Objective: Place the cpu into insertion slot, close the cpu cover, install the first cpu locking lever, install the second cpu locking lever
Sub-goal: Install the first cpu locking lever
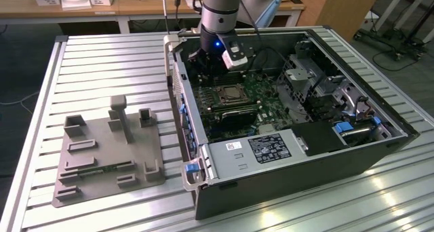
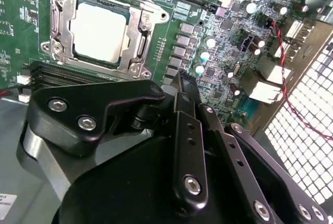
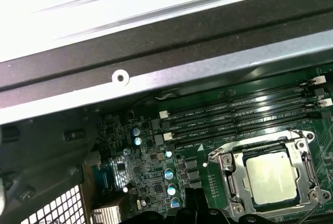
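Cpu (image 2: 99,31) seated in insertion slot (image 2: 57,48), cpu cover (image 2: 134,26) lowered; gripper (image 2: 179,81) clenched, empty; lever step judged current, fine alignment required.

A pale silver-grey top is shown on the cpu (image 2: 99,31). Around it, the circuit board (image 2: 18,11) is coloured green.
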### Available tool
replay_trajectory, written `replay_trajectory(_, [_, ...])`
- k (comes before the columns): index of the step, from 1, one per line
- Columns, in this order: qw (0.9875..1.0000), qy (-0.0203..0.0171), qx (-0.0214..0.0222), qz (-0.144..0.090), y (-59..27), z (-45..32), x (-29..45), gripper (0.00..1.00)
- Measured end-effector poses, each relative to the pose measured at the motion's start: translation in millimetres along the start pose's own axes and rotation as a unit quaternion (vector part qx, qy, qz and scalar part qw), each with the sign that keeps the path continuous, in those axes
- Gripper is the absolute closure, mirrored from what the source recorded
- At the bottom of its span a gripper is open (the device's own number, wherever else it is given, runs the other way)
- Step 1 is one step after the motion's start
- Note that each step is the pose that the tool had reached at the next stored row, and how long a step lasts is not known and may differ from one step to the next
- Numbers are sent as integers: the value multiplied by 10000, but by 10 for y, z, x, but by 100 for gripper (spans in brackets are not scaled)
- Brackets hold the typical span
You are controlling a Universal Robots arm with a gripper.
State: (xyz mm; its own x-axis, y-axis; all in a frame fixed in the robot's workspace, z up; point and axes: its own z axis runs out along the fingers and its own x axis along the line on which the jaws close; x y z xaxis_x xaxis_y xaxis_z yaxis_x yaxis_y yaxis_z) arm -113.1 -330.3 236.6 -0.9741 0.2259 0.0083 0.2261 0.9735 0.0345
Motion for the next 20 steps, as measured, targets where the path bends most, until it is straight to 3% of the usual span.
replay_trajectory(13, [9998, 7, 2, -197, 15, -51, 4, 90])
replay_trajectory(20, [9995, 11, 2, -308, 66, -52, 15, 90])
